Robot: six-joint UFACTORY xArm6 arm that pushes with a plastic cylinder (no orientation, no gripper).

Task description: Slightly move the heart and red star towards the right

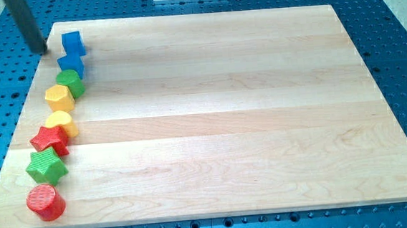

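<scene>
A: How is the illumination presenting across the wooden board (210, 106)?

B: Even, bright, diffuse light is covering it. The grain is reading slightly washed out toward the far edge, and no hard glare spot is forming.

A: Are shadows appearing?

B: Only soft, short ones. The blocks along the left edge, such as the red cylinder (45, 202) and the green star (46, 167), are casting faint shading at their bases.

A: Is focus holding?

B: The board is rendering sharply. The dark rod (26, 24) at the far left corner is showing slight softness. The blue perforated table (400, 50) is reflecting small highlights. The board's edges are converging with perspective.
</scene>
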